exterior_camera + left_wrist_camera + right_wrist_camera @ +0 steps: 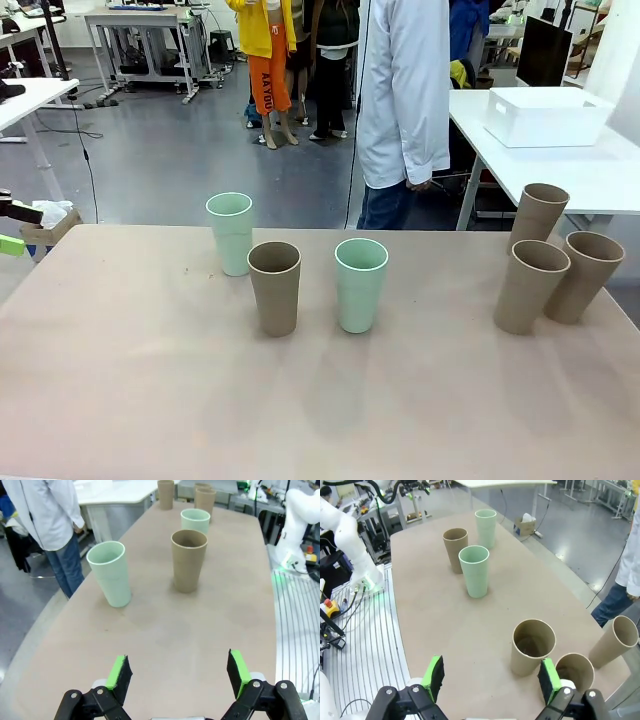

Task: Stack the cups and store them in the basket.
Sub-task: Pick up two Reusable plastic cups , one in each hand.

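Observation:
Six cups stand upright on the tan table (150, 400). Left of the middle are a mint cup (230, 232) and a brown cup (274, 287), and just right of the middle is a second mint cup (360, 284). Three brown cups (530, 285) cluster at the right edge. The white basket (545, 115) sits on a separate white table at the back right. My left gripper (178, 672) is open above the table's left end, well short of the nearest mint cup (111, 573) and brown cup (188, 560). My right gripper (491, 677) is open, just short of the brown cluster (533, 647).
A person in a white coat (405, 100) stands behind the table's far edge, hands down. A gap separates my table from the basket's white table (600, 175). Bare tabletop lies along the near side and between the two cup groups.

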